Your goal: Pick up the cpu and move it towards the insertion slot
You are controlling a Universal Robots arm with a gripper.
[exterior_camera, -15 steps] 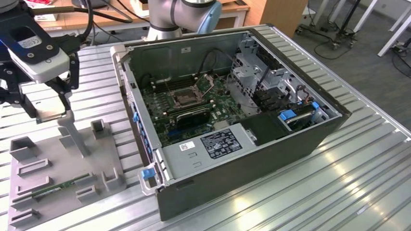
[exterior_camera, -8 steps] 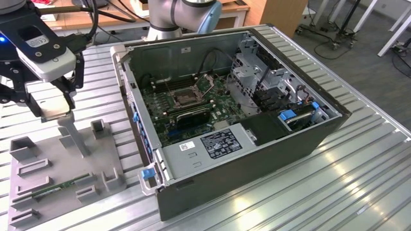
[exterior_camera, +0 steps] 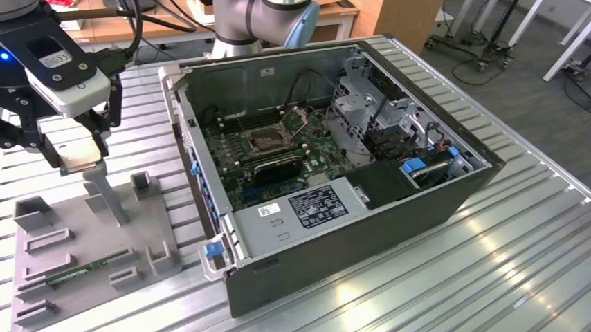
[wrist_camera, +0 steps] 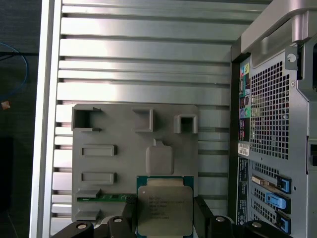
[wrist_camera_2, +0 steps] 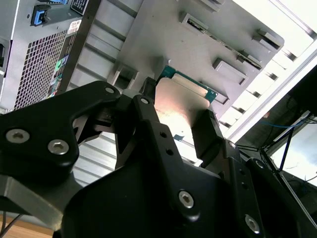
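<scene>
In the exterior view the gripper [exterior_camera: 79,153] hangs at about ten o'clock, with its white-and-black wrist body above and its two dark fingers [exterior_camera: 41,142] pointing down. The arm's grey-and-blue joint [exterior_camera: 268,21] stands near twelve o'clock. In both wrist views the black fingers press on opposite edges of the cpu [wrist_camera: 164,210], clamping it flat between them
</scene>
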